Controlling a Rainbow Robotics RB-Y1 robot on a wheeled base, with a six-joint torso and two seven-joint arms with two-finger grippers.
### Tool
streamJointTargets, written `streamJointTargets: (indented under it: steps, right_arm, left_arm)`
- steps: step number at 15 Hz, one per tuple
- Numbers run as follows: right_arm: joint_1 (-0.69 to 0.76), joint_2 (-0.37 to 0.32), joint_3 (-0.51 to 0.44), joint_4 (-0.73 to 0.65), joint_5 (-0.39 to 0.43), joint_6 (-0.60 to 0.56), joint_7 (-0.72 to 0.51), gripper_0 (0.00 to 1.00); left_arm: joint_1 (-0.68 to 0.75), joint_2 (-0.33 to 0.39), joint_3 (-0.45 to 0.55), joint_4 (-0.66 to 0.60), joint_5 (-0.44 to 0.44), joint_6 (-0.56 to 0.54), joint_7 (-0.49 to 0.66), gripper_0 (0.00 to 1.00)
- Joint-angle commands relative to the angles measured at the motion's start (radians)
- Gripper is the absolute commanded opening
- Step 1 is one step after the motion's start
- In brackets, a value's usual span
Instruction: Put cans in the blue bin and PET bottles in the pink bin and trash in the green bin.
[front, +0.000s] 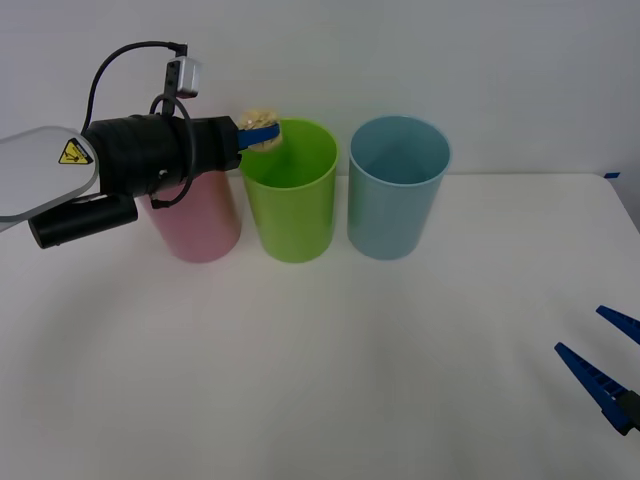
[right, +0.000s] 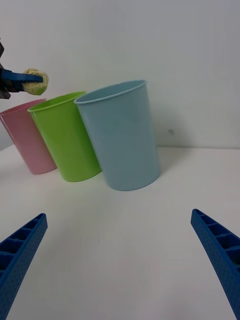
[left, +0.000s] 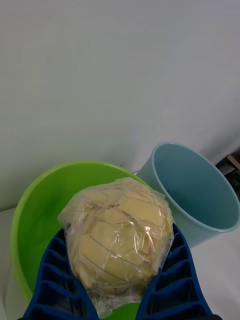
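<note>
Your left gripper (front: 262, 133) is pinching the trash (front: 264, 130) between its ribbed blue fingers (left: 55, 280), which press in on either side of it. Seen up close in the left wrist view, the wad is a rounded, lumpy pale yellow ball wrapped in thin, crinkled clear film, its surface broken into cracked plates. It sits between the jaws and bulges out past their tips.

Directly beyond and below the jaws you have the open mouth of the green bin (front: 291, 190), a smooth lime plastic cylinder with a round rim; the wad hangs over its left rim edge. Just past that bin stands the blue bin (front: 398, 187), the same tapered smooth shape in light blue, close beside the green one. The pink bin (front: 200, 225) stands under your left arm's black wrist, on the green bin's other side.

Your right gripper (front: 603, 365) is well above the white table (front: 330, 370), well apart from the bins, its jaws spread wide and holding nothing; the blue bin is the nearest one ahead of them.
</note>
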Motion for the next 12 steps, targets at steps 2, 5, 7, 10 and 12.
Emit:
streamJointTargets:
  steps: [2, 5, 7, 10, 12]
  right_arm:
    - [0.000, 0.000, 0.000, 0.000, 0.000, 0.000, 0.000, 1.00]
    - [0.000, 0.000, 0.000, 0.000, 0.000, 0.000, 0.000, 1.00]
    - [0.000, 0.000, 0.000, 0.000, 0.000, 0.000, 0.000, 1.00]
    - [0.000, 0.000, 0.000, 0.000, 0.000, 0.000, 0.000, 1.00]
    - [0.000, 0.000, 0.000, 0.000, 0.000, 0.000, 0.000, 1.00]
  left_arm:
    - [-0.019, -0.028, 0.000, 0.050, -0.005, -0.034, -0.002, 0.00]
    - [-0.019, -0.034, 0.000, 0.056, -0.005, -0.035, -0.002, 0.00]
    - [-0.020, -0.034, -0.005, 0.058, -0.006, -0.034, -0.003, 0.00]
    - [-0.020, -0.033, -0.008, 0.058, -0.008, -0.035, -0.003, 0.00]
    - [-0.020, -0.034, -0.006, 0.058, -0.008, -0.035, -0.008, 0.00]
